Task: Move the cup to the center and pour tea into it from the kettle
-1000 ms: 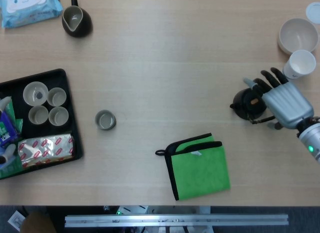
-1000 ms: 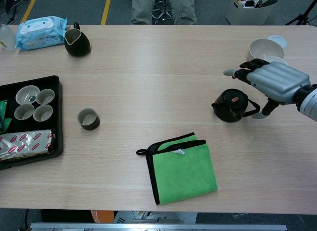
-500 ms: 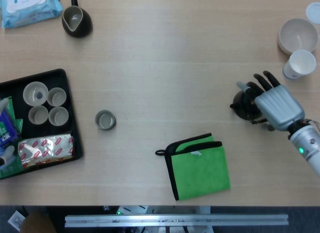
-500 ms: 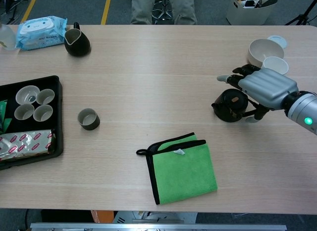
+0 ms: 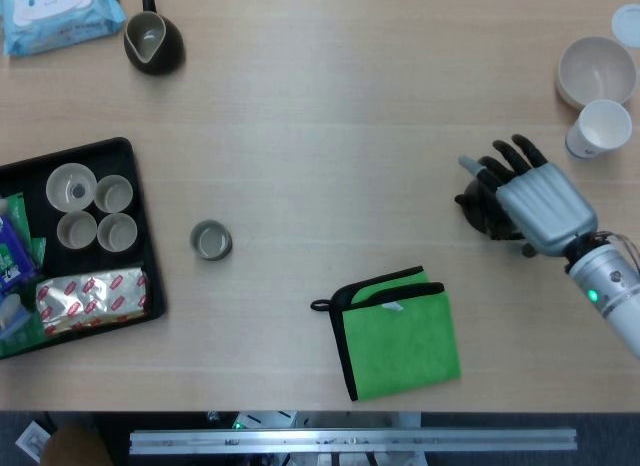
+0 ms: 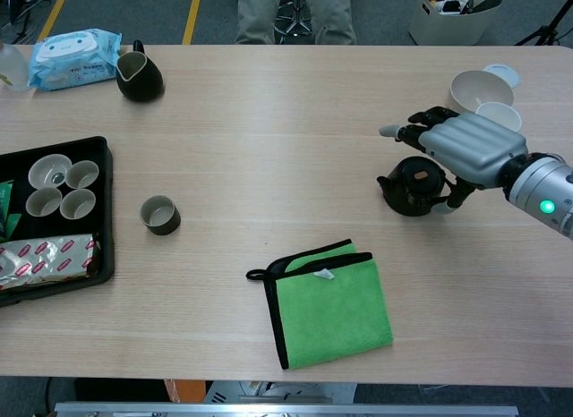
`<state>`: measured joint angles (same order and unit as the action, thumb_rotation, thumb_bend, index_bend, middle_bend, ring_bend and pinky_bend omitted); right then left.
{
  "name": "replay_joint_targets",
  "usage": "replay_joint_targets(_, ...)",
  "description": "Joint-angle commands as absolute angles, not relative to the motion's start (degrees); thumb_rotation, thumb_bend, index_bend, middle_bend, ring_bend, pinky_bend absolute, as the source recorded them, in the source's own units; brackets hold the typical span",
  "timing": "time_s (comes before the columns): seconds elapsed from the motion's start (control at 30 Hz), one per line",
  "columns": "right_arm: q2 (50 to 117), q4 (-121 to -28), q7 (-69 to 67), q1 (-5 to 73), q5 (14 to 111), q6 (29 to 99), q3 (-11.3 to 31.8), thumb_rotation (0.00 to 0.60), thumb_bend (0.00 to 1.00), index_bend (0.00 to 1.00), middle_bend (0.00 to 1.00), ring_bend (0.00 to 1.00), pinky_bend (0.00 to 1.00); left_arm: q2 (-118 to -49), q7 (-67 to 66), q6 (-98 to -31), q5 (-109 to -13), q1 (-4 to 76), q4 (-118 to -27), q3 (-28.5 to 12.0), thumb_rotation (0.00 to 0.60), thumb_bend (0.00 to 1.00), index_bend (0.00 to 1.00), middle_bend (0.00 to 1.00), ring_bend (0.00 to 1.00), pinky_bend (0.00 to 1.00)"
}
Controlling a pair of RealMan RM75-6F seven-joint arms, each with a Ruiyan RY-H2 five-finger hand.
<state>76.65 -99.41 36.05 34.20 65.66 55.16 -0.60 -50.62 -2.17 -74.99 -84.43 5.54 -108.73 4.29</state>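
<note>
A small dark-rimmed cup (image 5: 211, 240) stands alone on the table left of centre, also seen in the chest view (image 6: 160, 215). The black kettle (image 5: 478, 208) sits at the right (image 6: 407, 186), mostly covered from above by my right hand (image 5: 535, 201). That hand (image 6: 466, 148) lies over the kettle's lid and handle with fingers stretched out and apart toward the left. Its thumb hangs beside the handle on the near side. No closed grip shows. My left hand's fingertips show at the left edge of the head view.
A black tray (image 5: 140, 186) with several cups and packets sits at the left edge. A dark pitcher (image 5: 153, 41) and a wipes pack (image 5: 55, 16) are at the far left. A green cloth (image 5: 400, 331) lies front centre. A bowl (image 5: 596, 71) and a paper cup (image 5: 600, 128) stand behind the kettle.
My right hand has moved left over the kettle. The kettle has shifted slightly left. The cup has not moved.
</note>
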Motion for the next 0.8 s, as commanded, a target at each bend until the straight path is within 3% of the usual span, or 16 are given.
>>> replay_joint_targets(0.03, 74.45, -101.51, 34.1, 33.71, 66.07, 54.47, -1.7, 0.6, 0.0, 0.0, 0.17, 0.08, 0.0, -50.62, -2.16, -74.76, -84.52, 5.7, -108.7, 4.28, 0.6, 0.28, 0.05, 0.03, 0.02, 0.02)
replay_joint_targets(0.17, 72.03, -103.04, 30.96, 32.82, 67.98, 54.67, -2.52, 0.6, 0.0, 0.03, 0.21, 0.17, 0.0, -50.61, -2.04, -74.37, -84.81, 6.03, -108.84, 4.22, 0.6, 0.28, 0.05, 0.03, 0.02, 0.02)
replay_joint_targets(0.33, 70.66, -103.59, 27.62, 32.03, 68.97, 54.66, -2.84, 0.6, 0.0, 0.19, 0.29, 0.27, 0.0, -50.63, -2.15, -73.91, -85.16, 6.29, -109.19, 4.35, 0.6, 0.28, 0.05, 0.03, 0.02, 0.02)
replay_joint_targets(0.43, 70.57, -103.59, 26.69, 31.89, 69.29, 54.27, -3.08, 0.6, 0.0, 0.24, 0.32, 0.31, 0.0, -50.54, -2.2, -73.85, -85.2, 6.33, -109.33, 4.38, 0.6, 0.28, 0.05, 0.03, 0.02, 0.02)
replay_joint_targets(0.8, 70.96, -103.65, 26.68, 31.85, 69.18, 53.26, -3.78, 0.6, 0.0, 0.27, 0.34, 0.33, 0.0, -50.43, -1.9, -74.03, -85.31, 6.08, -109.24, 4.63, 0.6, 0.28, 0.05, 0.03, 0.02, 0.02)
